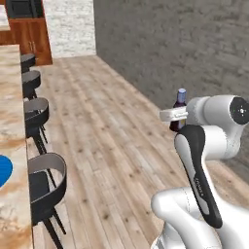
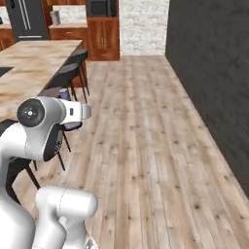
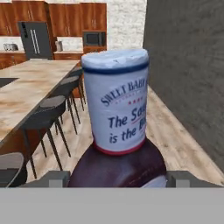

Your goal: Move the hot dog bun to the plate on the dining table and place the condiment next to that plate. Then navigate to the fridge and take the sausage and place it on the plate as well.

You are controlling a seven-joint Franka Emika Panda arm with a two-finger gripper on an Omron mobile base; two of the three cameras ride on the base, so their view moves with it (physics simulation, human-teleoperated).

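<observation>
Bottle (image 3: 116, 131) nearest the lens, upright, pinched at its dark body between gripper (image 3: 114, 178) fingers (image 3: 52, 178), pale cap uppermost; carried in the air above wooden floor (image 1: 112, 146), clear of the table (image 1: 9, 146). Left of it, beige marble top with a sliver of blue plate (image 1: 4, 170) at the edge, dark stools (image 1: 44, 187) alongside. Fridge (image 3: 36, 40) far off among wooden cabinets (image 3: 76, 17).

Condiment (image 3: 116, 131): glossy dark body, matt pale cap, possibly a paper label. Tabletop (image 3: 30, 87) rendered as polished marble-look stone. Floor (image 1: 112, 146) planked wood, matt. Stools (image 1: 44, 185) smooth dark plastic.
</observation>
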